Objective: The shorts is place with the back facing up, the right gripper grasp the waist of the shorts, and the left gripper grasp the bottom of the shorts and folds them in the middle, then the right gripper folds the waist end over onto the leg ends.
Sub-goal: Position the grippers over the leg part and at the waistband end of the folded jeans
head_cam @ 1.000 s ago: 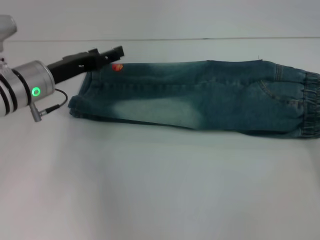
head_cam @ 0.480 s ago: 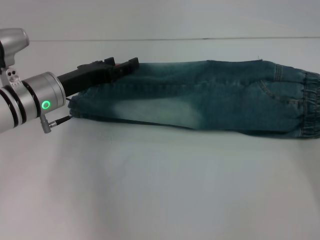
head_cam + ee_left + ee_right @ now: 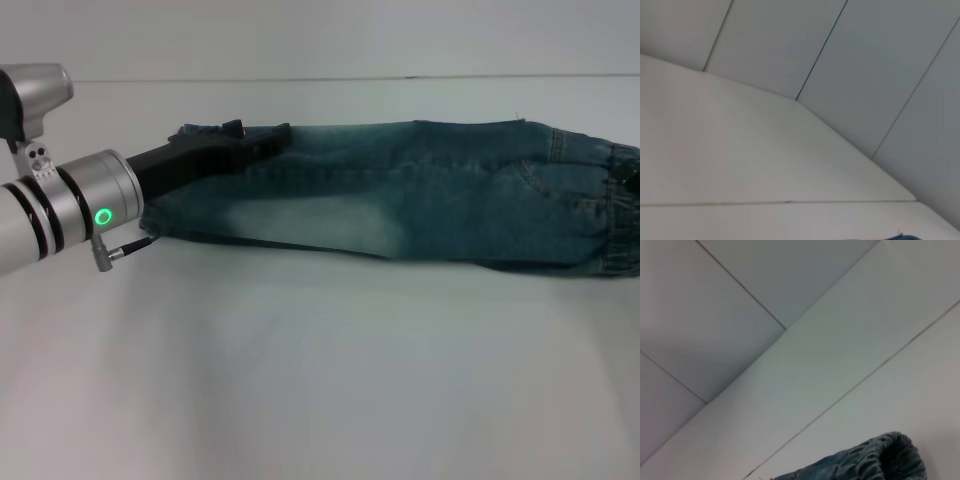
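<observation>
The blue denim shorts point(image 3: 400, 195) lie folded lengthwise across the table. The leg ends are on the left and the elastic waist point(image 3: 620, 205) is on the right. My left gripper point(image 3: 275, 137) reaches in from the left. It is over the far edge of the leg ends, held clearly above the denim. A bit of the hem point(image 3: 205, 129) shows behind it. A small dark shape at the right edge beside the waist looks like my right gripper point(image 3: 633, 175). The gathered waist point(image 3: 875, 460) also shows in the right wrist view.
The white table point(image 3: 320, 370) stretches wide in front of the shorts. A pale panelled wall point(image 3: 865, 60) stands behind the table's far edge. My left arm's silver wrist with a green light point(image 3: 103, 215) hangs over the table's left side.
My left gripper has slid right and slightly down, from beside the leg ends to over the denim, and now covers the red tag. A dark shape has appeared at the waist's right edge.
</observation>
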Action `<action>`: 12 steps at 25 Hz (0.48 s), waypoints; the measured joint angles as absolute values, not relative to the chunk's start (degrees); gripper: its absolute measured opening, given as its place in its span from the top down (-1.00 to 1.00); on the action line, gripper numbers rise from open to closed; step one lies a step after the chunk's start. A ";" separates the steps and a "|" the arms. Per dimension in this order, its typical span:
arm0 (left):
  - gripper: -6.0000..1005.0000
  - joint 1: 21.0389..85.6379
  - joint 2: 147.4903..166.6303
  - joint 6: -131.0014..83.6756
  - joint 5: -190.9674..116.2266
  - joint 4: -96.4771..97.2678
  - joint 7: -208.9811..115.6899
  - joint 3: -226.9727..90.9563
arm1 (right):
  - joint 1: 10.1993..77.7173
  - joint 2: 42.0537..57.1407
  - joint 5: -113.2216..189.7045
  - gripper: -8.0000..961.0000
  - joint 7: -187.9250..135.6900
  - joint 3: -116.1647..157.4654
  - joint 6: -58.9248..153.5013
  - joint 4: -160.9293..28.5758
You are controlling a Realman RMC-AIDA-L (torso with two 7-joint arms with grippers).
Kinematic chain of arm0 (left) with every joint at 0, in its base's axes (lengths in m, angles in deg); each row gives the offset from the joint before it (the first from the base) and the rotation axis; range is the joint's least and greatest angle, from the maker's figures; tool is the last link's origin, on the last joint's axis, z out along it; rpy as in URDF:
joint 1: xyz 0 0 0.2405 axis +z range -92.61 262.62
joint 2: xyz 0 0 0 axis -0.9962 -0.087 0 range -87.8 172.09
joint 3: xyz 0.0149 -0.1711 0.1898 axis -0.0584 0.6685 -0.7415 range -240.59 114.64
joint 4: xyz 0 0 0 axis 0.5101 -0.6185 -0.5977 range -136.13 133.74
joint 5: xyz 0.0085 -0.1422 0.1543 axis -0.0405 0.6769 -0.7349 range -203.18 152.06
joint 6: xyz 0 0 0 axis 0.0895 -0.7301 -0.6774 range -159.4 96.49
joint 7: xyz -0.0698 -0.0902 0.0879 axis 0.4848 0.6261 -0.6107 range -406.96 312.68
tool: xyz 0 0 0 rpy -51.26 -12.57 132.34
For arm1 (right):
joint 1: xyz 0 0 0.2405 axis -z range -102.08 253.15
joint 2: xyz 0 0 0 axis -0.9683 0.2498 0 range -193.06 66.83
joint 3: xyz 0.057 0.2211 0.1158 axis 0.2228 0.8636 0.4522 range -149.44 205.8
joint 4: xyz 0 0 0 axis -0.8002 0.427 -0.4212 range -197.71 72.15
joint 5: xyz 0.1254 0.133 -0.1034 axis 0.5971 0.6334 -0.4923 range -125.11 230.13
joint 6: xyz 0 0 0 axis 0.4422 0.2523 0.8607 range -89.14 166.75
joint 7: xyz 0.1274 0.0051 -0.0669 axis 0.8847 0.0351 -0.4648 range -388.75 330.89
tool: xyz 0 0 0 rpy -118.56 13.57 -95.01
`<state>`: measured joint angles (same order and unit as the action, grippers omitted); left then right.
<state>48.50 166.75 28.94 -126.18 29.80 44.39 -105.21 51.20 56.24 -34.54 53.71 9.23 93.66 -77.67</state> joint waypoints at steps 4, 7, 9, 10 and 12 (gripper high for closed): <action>-0.74 48.64 166.77 31.05 -122.47 27.83 38.64 -105.23 | 50.95 56.24 -34.54 -0.92 54.59 7.89 93.35 -77.60; -0.74 48.67 166.76 33.45 -118.71 25.32 32.22 -105.24 | 51.04 56.20 -34.61 -0.84 54.98 5.83 93.52 -77.86; -0.74 48.01 166.77 34.55 -115.44 21.72 26.37 -105.26 | 51.01 56.13 -34.61 -0.79 54.89 4.83 93.37 -78.10; -0.74 47.71 166.78 34.70 -114.41 20.25 24.38 -105.26 | 51.00 56.13 -34.61 -0.76 54.73 4.54 93.34 -78.16; -0.73 46.46 166.78 34.12 -112.28 16.56 19.32 -105.23 | 50.96 56.13 -34.61 -0.65 54.05 4.09 93.39 -78.39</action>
<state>46.46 166.78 34.12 -112.28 16.56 19.32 -105.23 50.96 56.13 -34.61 54.05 4.09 93.39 -78.39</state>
